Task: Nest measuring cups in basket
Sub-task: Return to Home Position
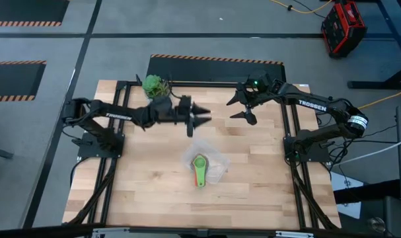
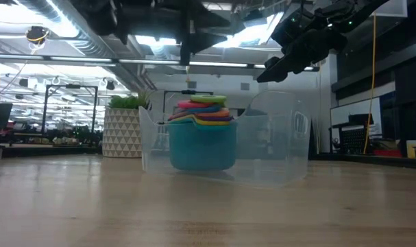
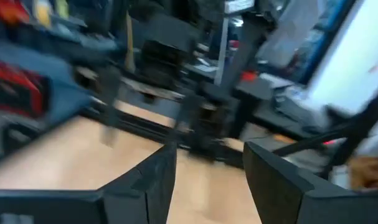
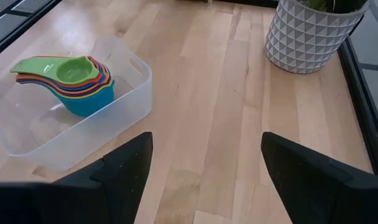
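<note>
Six nested plastic scoop-shaped measuring cups (image 4: 76,84) fill one clear, round-cornered basket (image 4: 137,93) mid-surface (image 1: 141,185), while the left tool (image 1: 205,115) and right tool (image 1: 242,109) hang spread nearer the far edge.

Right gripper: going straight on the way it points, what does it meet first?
Likely bare tabletop: the right gripper, open, aims between the basket and the plant pot, touching neither; depth is unclear.

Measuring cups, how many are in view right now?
6 measuring cups, going by coloured rims: all nested in one stack inside the basket, green cup on top, light blue cup at the bottom; another could be hidden.
</note>
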You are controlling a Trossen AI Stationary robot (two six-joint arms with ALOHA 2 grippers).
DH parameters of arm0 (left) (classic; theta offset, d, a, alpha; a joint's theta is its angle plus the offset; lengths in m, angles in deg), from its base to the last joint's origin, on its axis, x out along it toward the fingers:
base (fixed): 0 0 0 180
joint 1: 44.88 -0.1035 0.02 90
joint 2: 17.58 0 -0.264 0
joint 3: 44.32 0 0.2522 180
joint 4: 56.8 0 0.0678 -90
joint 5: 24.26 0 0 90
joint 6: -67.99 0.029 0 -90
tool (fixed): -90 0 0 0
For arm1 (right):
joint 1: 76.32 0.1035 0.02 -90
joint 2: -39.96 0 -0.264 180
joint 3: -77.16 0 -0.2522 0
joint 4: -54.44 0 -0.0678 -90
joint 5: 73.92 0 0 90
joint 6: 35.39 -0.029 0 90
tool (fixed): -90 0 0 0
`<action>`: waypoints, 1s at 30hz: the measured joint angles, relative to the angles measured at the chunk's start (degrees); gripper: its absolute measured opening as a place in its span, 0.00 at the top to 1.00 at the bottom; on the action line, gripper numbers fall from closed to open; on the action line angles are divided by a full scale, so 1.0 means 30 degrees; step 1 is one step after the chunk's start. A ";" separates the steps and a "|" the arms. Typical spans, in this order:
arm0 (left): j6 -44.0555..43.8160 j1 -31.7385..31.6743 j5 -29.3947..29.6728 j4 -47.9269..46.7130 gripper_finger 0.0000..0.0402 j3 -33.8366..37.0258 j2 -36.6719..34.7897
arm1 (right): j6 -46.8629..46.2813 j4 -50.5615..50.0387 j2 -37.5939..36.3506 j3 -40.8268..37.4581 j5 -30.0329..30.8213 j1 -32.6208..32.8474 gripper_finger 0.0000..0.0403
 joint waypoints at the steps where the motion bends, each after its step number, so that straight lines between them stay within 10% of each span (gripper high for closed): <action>1: 0.0890 -0.0437 -0.0096 0.0044 0.55 0.0000 0.0000 | 0.0000 -0.0002 0.0001 0.0000 0.0000 0.0007 0.24; 10: 0.3177 -0.3305 -0.4039 -0.2410 0.55 0.0036 -0.2487 | 0.0000 0.0007 0.0001 0.0000 -0.0015 0.0058 0.24; 21: 0.9272 -0.3561 -0.4050 -1.3328 0.55 0.0007 -1.0481 | 0.0000 -0.0016 0.0001 0.0000 -0.0015 0.0058 0.24; 30: 0.9639 -0.3573 -0.3975 -1.5487 0.55 0.2246 -1.4758 | 0.0000 -0.0016 0.0001 0.0000 -0.0013 0.0058 0.24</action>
